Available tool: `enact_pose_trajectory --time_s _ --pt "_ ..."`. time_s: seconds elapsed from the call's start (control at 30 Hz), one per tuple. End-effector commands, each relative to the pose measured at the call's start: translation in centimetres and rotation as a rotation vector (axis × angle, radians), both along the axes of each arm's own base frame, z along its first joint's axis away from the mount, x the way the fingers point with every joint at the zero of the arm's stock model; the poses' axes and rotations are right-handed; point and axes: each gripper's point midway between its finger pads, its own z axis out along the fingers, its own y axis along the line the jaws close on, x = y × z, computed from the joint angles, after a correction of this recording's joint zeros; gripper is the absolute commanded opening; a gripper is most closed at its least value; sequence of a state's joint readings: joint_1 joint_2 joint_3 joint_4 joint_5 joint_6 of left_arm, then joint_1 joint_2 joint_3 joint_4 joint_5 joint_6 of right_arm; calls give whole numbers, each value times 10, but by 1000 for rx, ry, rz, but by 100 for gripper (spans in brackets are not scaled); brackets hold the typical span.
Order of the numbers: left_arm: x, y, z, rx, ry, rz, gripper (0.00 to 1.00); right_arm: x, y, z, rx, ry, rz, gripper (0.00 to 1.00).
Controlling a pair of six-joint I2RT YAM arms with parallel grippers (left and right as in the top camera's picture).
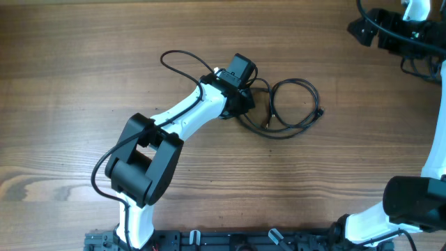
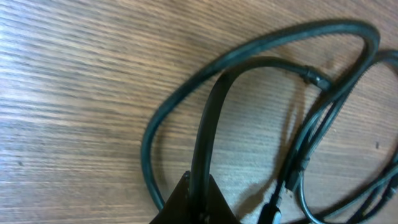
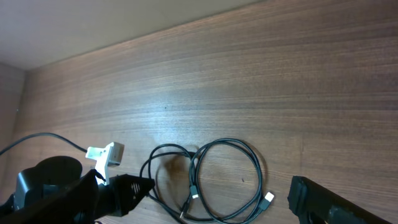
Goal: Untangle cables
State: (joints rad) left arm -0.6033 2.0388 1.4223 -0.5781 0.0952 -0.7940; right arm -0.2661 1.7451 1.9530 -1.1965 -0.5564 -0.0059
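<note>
The cables (image 1: 293, 81) lie as overlapping thin black loops with small plug ends at the table's middle. My left gripper (image 1: 243, 104) is at their left edge and is shut on one cable strand. In the left wrist view that strand (image 2: 213, 112) rises in an arch out of the jaws (image 2: 198, 202), with other loops (image 2: 249, 50) around it on the wood. My right gripper (image 1: 357, 31) is open and empty, high at the far right, well away from the cables. The right wrist view shows its spread fingers (image 3: 222, 186) with the loops (image 3: 231, 141) far below.
A thicker black wire (image 1: 174, 57) loops from the left arm's wrist over the table at upper left. The left arm's white link (image 1: 188, 111) runs diagonally from the front left. The right arm's base (image 1: 411, 202) stands at the front right.
</note>
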Motion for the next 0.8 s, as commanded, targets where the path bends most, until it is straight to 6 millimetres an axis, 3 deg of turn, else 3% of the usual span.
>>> enact_pose_trajectory --time_s 0.0,0.07,0.17,0.2,0.3,0.37,0.47,0.6,0.77 --pt "14 5 24 16 -92 -33 4 -3 1 5 -18 -17 10 100" --pt "20 -2 63 -37 -171 -81 4 -3 1 5 -17 -15 10 100" --pt "23 -4 184 -173 -412 -91 4 -3 1 5 -17 -14 10 100" --pt "21 -3 205 -200 -457 -89 4 -4 1 4 -17 -12 10 100" --pt "3 9 298 -322 -659 -79 4 -5 1 4 -15 -6 10 100" --pt "-11 21 340 -371 -754 -68 4 -5 3 5 -4 -9 18 100" --pt "-26 39 383 -410 -863 -33 4 -6 18 12 58 -39 84 100" --pt "-26 59 418 -463 -963 22 4 -9 46 21 83 -102 230 100" --pt "-4 81 404 -485 -893 163 4 -14 89 22 86 -108 345 100"
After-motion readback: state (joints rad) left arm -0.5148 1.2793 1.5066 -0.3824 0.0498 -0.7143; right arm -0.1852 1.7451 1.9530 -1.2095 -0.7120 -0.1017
